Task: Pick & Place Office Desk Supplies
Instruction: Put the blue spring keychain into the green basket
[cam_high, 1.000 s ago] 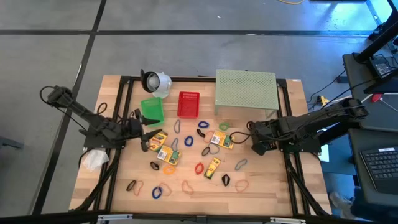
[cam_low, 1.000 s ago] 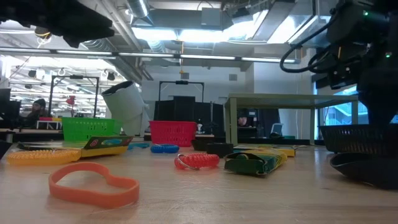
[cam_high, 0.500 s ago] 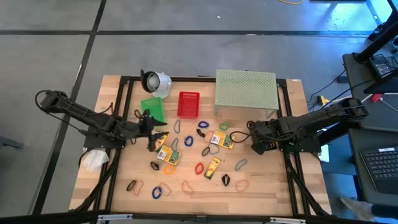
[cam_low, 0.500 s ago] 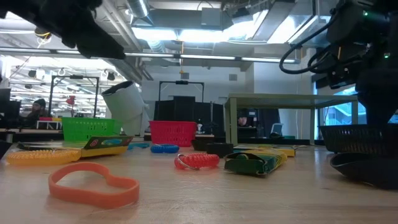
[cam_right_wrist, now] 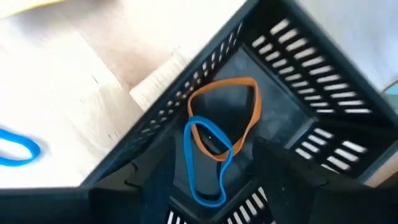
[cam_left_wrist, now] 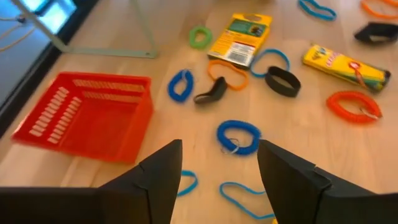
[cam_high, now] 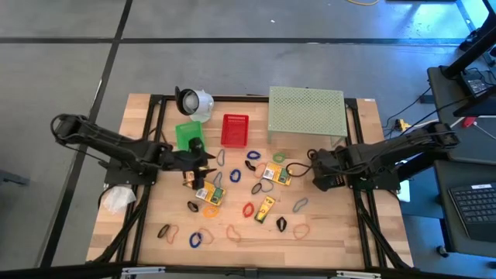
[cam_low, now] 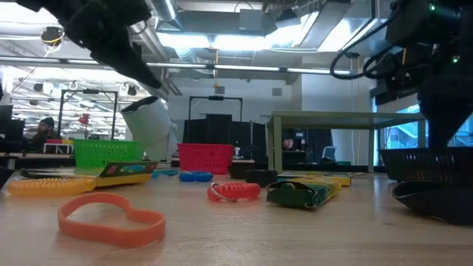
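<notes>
Yellow-and-green crayon boxes [cam_high: 275,172] and coloured rubber-band loops [cam_high: 200,239] lie scattered on the wooden table. My left gripper [cam_high: 203,164] hovers open over the table's left middle. In its wrist view a blue coiled band [cam_left_wrist: 237,137] lies on the wood just ahead of the gap between its fingers [cam_left_wrist: 219,171]. My right gripper [cam_right_wrist: 214,180] points down, open, above a black basket [cam_right_wrist: 298,50] at the table's right. An orange band [cam_right_wrist: 227,109] and a blue band [cam_right_wrist: 208,162] lie on the basket's floor.
A red basket [cam_high: 235,130] and a green basket [cam_high: 188,136] stand at the far middle, with a white round object [cam_high: 194,101] behind them. A pale green perforated shelf [cam_high: 306,112] stands at the far right. More bands lie near the front edge [cam_high: 232,230].
My left gripper has swung toward the table's right edge, from beside the green basket to above the crayon boxes at the left middle, and has turned as it went. My right arm has kept its place over the black basket.
</notes>
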Controlling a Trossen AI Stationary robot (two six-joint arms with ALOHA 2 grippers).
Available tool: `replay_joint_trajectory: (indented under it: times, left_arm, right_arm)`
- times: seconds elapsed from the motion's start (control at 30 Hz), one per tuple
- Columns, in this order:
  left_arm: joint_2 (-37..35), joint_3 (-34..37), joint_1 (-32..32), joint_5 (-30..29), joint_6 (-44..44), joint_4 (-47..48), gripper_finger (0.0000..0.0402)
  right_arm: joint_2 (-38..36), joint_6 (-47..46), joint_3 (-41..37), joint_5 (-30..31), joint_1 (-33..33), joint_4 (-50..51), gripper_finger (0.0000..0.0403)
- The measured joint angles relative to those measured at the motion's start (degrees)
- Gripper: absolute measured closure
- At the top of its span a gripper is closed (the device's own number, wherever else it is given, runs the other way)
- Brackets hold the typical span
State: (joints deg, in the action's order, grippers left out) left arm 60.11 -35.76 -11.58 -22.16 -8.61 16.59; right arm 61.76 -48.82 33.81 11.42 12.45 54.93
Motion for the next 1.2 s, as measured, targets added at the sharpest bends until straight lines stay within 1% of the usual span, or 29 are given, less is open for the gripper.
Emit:
replay_joint_trajectory:
  times: [0.17, 0.3, 0.4, 0.5, 0.67, 0.8, 0.97, 1.1, 1.2]
  left_arm:
    - [4.76, -2.29, 0.15, 1.48, 3.38, 0.31, 0.0188]
    - [8.53, -3.83, 0.14, 1.5, 5.35, 1.72, 0.0187]
    - [11.46, -4.51, 0.16, 1.52, 5.51, 2.04, 0.0187]
    - [14.46, -4.86, 0.14, 1.52, 6.86, 1.76, 0.0187]
    - [19.39, -4.86, 0.49, 3.19, 9.53, -0.34, 0.0187]
    - [23.44, -5.51, 0.49, 6.13, 13.38, -3.33, 0.0187]
    - [30.07, -11.74, 0.47, 7.06, 18.36, -0.37, 0.0187]
    - [35.68, -17.82, 0.72, 8.55, 21.95, 4.66, 0.0187]
    - [39.77, -22.41, 1.43, 10.3, 22.68, 9.09, 0.0187]
  right_arm:
    - [-1.08, 0.42, 2.51, 0.19, 0.02, 1.53, 0.019]
    - [-1.76, 0.45, 5.06, 1.74, 0.2, 3.52, 0.0192]
    - [-2.36, 0.65, 7.29, 3.27, 1.0, 3.13, 0.0193]
    - [-2.65, 0.4, 9.67, 6.37, 2.18, 1.82, 0.0193]
    - [-2.65, 1.96, 12.93, 10.28, 3.99, -3.75, 0.0193]
    - [-2.65, 3.88, 13.81, 13.55, 4.65, -6.92, 0.0193]
    - [-2.63, 4.46, 13.81, 14.72, 4.65, -7.62, 0.0193]
    - [-2.61, 4.48, 13.81, 14.73, 4.65, -7.62, 0.0193]
    - [-2.59, 4.51, 13.81, 14.73, 4.65, -7.81, 0.0193]
